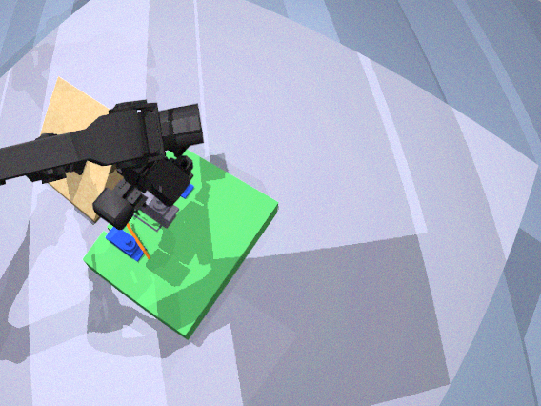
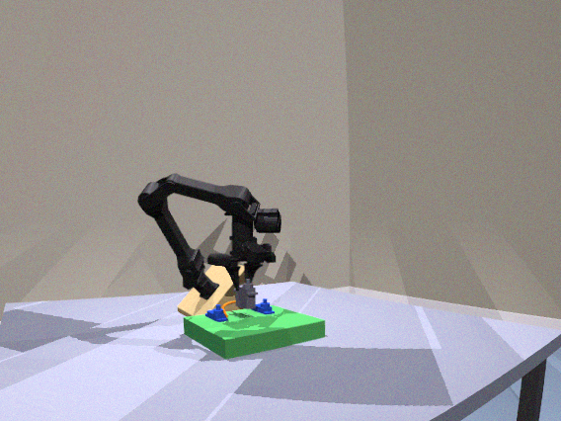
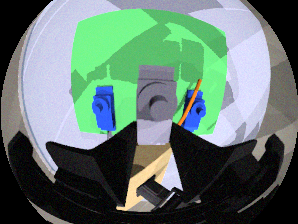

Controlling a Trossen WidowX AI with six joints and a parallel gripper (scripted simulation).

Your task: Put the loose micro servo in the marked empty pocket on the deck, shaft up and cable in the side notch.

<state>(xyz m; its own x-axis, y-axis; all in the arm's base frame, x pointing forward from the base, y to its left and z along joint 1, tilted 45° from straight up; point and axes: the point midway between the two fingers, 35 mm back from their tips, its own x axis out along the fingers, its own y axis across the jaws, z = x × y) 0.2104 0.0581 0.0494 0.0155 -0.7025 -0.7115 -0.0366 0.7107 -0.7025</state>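
jaws (image 1: pixel 145 194) (image 2: pixel 245 291): standing partly open, gripping grey servo (image 1: pixel 160 210) (image 2: pixel 246 297) (image 3: pixel 156 102) | servo: hovering upright above green deck (image 1: pixel 229 214) (image 2: pixel 277 326) (image 3: pixel 125 37), between two blue servos (shaft pointing up) | orange cable (image 1: pixel 138 240) (image 2: pixel 229 302) (image 3: pixel 192 107): passing by one blue servo | tan block (image 1: pixel 71 110) (image 2: pixel 217 287) (image 3: pixel 149 172): resting beside deck

Micro servo (image 1: pixel 160 210) (image 2: pixel 246 297) (image 3: pixel 156 102): gray body, upright, output shaft uppermost, held above the deck between two blue servos; its orange cable (image 1: pixel 138 241) (image 2: pixel 228 302) (image 3: pixel 192 108) curves outward beside one of them. Deck (image 1: pixel 238 210) (image 2: pixel 277 328) (image 3: pixel 115 45): green, rectangular slab, lying flat. Marked pocket (image 1: pixel 148 222) (image 2: pixel 243 314): dark-outlined, partly hidden.
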